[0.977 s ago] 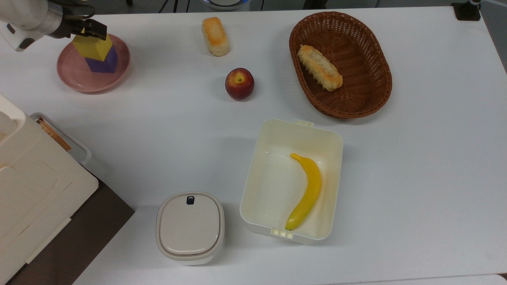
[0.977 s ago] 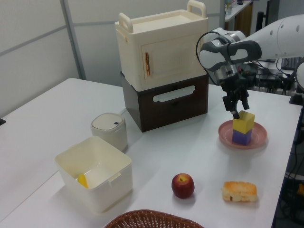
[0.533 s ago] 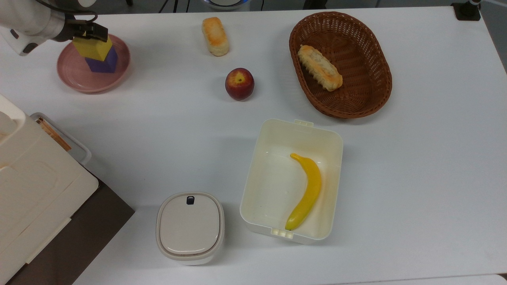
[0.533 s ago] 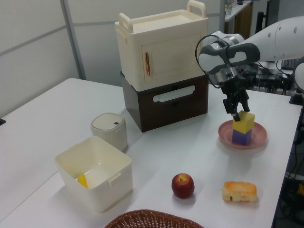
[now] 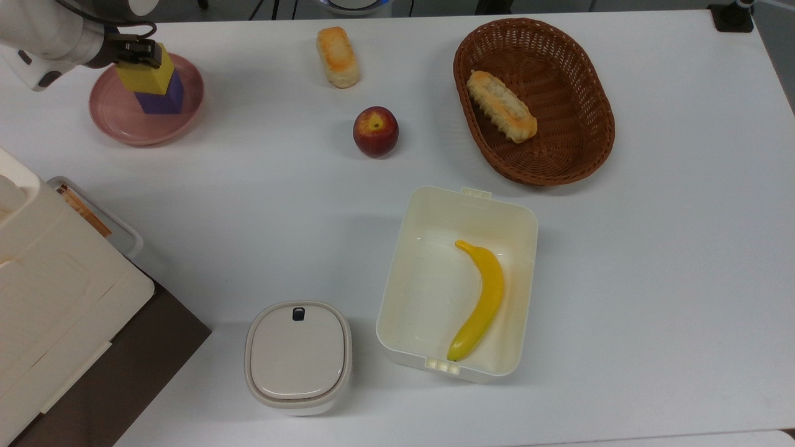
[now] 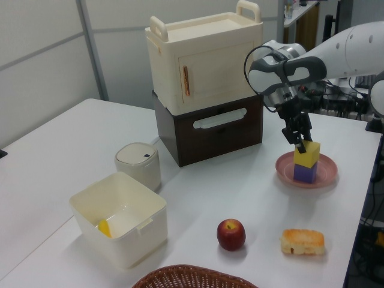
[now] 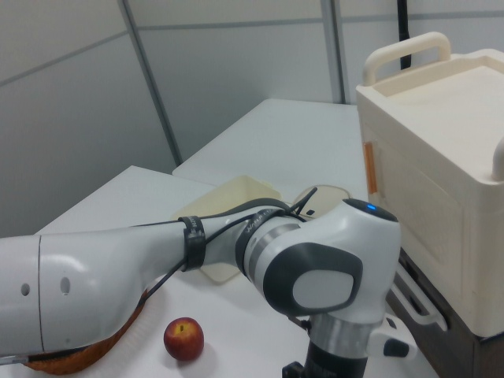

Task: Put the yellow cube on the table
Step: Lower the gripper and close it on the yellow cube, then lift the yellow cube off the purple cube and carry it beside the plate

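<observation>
Yellow cube (image 5: 146, 76) sits stacked on the purple cube (image 5: 163, 99), and both rest on the pink plate (image 5: 118, 115) near the top view's upper left corner. The gripper (image 5: 138, 52) is right at the yellow cube's top: in the top view its dark fingers (image 5: 149, 48) lie over the cube's upper edge, and in the left view the gripper (image 6: 300, 139) reaches down to the upper left corner of the yellow cube (image 6: 307, 154). The fingers look narrowly set around that top edge, but whether they are pressing on the cube cannot be told. The cube is not lifted; it rests upright on the purple cube (image 6: 305, 173).

Outward from the plate, the white table (image 5: 652, 248) carries a bread roll (image 5: 337, 56) and a peach (image 5: 375, 131) toward the middle. Further to the top view's right, a brown wicker basket (image 5: 590, 93) holds another pastry (image 5: 501, 106). Below the peach, an open cream box (image 5: 404, 261) contains a banana (image 5: 481, 300), with a lidded white container (image 5: 298, 357) just beside it on the top view's left. A cream cabinet (image 6: 207, 60) stands on a dark brown base (image 6: 210, 129) at the table's edge.
</observation>
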Available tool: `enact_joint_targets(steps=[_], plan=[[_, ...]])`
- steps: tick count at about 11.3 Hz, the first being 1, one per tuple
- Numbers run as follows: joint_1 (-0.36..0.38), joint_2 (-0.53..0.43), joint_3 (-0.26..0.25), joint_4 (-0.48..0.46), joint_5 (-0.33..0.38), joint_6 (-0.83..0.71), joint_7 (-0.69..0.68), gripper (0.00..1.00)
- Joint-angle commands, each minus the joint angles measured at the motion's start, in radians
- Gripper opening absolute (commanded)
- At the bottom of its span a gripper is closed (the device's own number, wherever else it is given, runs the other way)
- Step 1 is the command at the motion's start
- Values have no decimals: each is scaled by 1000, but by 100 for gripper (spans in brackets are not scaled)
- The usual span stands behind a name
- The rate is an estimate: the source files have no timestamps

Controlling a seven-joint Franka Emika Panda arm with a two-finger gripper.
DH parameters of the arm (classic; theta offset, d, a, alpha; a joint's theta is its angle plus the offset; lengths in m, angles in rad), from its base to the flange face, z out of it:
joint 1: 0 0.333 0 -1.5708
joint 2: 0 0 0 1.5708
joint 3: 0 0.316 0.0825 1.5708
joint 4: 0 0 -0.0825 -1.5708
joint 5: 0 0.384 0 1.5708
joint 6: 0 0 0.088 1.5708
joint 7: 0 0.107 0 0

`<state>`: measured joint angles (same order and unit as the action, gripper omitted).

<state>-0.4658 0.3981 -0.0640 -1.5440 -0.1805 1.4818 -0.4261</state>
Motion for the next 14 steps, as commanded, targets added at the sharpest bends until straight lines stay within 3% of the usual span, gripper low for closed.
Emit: enact_joint_targets(steps=[1,4,9,12,14], plan=[[38,-47,1,42,-1,-31,12,1],[102,-53,3,70,12,-17,123,1],[219,-33,4,67,202,185,308,2],[272,23,4,62,213,287,345,4],[306,74,4,61,211,392,394,16]])
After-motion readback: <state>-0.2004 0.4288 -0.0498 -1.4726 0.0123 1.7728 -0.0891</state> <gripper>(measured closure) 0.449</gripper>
